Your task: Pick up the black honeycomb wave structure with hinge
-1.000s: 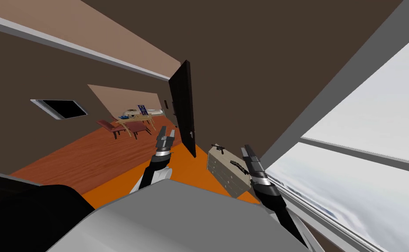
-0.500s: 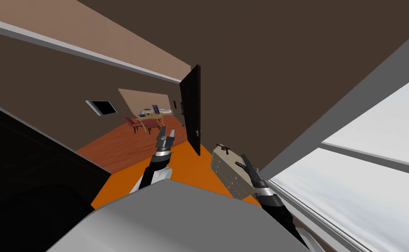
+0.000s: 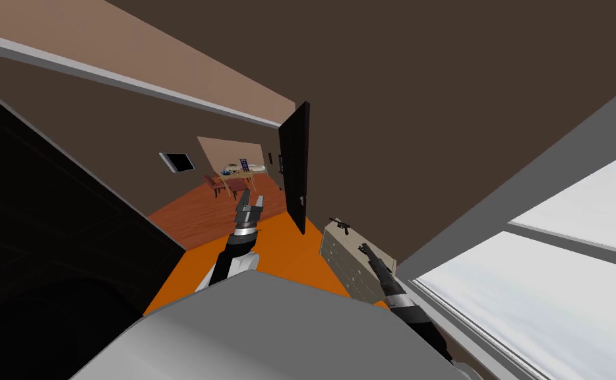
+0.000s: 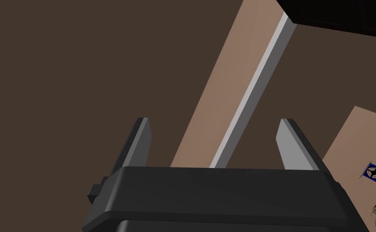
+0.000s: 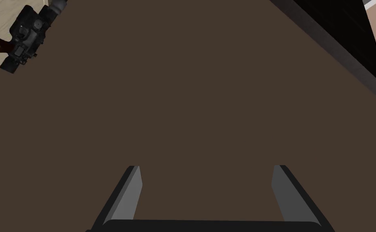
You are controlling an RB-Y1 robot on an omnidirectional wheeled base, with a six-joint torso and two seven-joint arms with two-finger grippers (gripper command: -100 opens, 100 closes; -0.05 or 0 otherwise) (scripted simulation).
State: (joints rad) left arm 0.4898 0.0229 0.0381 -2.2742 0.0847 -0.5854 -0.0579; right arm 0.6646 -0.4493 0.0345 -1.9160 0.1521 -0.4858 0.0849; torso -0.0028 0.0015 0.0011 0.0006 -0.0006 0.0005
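Note:
A beige chest of drawers (image 3: pixel 346 260) stands against the brown wall, to my right. My right gripper (image 3: pixel 368 253) lies over its top, where a thin black strip (image 3: pixel 363 249) shows at the fingertips; I cannot tell its shape. In the right wrist view the right gripper (image 5: pixel 205 167) is open and holds nothing, facing the brown wall. My left gripper (image 3: pixel 252 203) hangs over the orange floor. In the left wrist view the left gripper (image 4: pixel 213 121) is open and holds nothing.
A dark scope-like object (image 3: pixel 341 225) (image 5: pixel 24 30) lies at the far end of the chest top. An open black door (image 3: pixel 295 168) stands just beyond. A large window (image 3: pixel 564 297) runs along the right. A black area (image 3: pixel 36 231) fills the left. Table and chairs (image 3: pixel 234 178) stand far off.
The whole head view has shifted: I have moved, and the black area at left has grown. My right arm now hides more of the black strip on the chest top.

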